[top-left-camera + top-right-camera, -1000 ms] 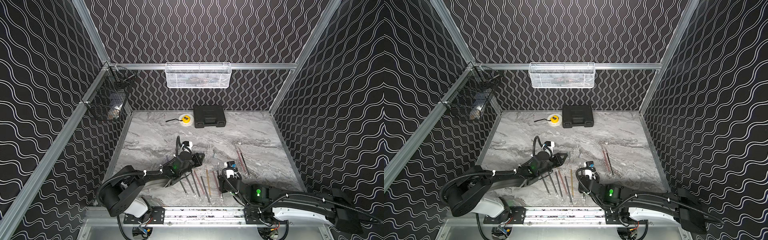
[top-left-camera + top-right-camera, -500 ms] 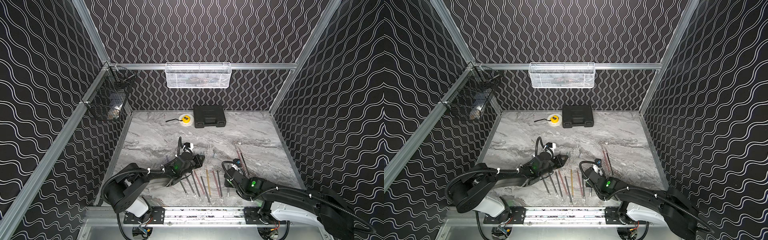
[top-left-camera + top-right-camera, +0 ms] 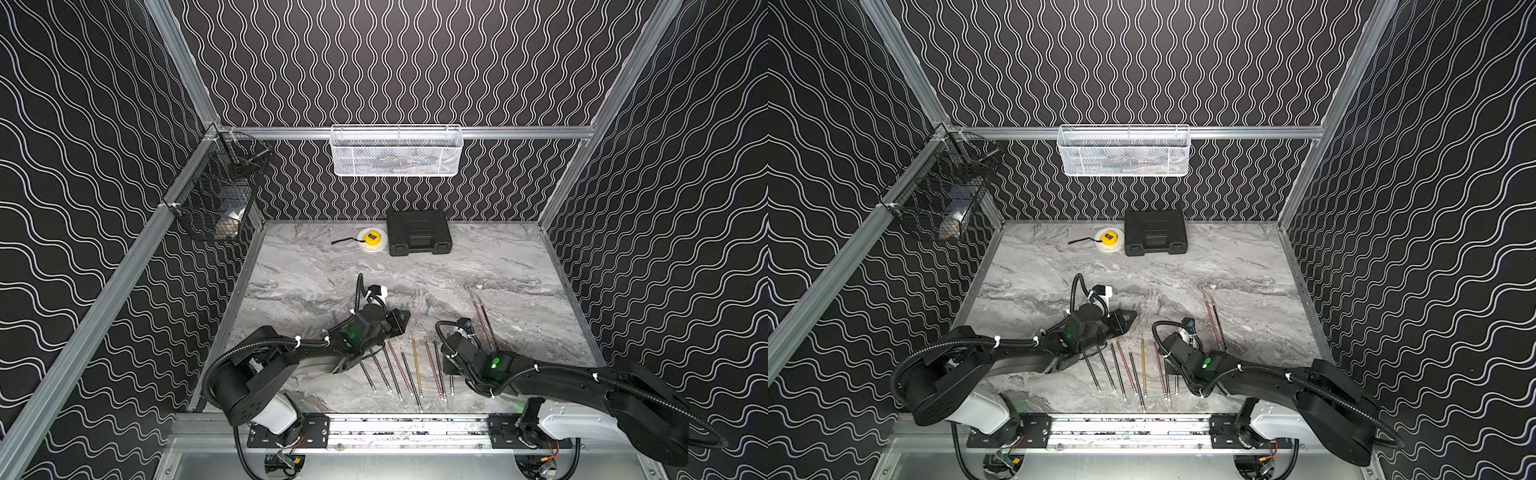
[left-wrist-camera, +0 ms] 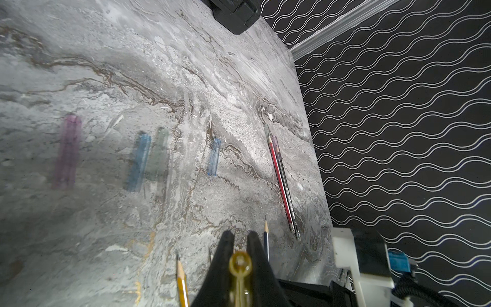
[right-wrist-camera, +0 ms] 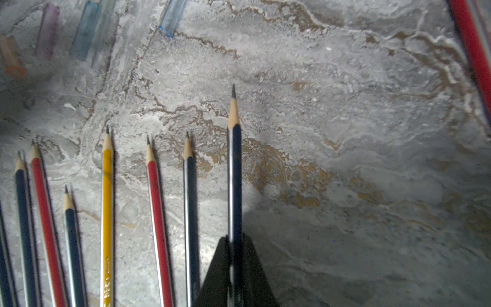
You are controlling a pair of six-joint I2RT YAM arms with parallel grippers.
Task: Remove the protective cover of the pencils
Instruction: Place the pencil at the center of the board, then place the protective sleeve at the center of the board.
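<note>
Pencils [image 3: 409, 368] lie in a fanned row near the front edge of the marble bench [image 3: 316, 266], their bare sharpened tips pointing toward the back wall. The right wrist view shows dark and red ones and one yellow pencil [image 5: 107, 212]. At the row's right end the right pincer [image 5: 235, 240] is closed on a dark pencil [image 5: 235, 172]. The left pincer [image 4: 240, 235], just beyond the row's left part, is clamped on a yellow cap [image 4: 240, 263]. Loose caps [image 4: 139, 162], purple, blue and greyish, lie on the bench past the tips. Farther right, a pair of pencils [image 3: 484, 320] lies together, apart from the row. A black case [image 3: 419, 232] and a tape measure [image 3: 371, 240] sit by the back wall.
</note>
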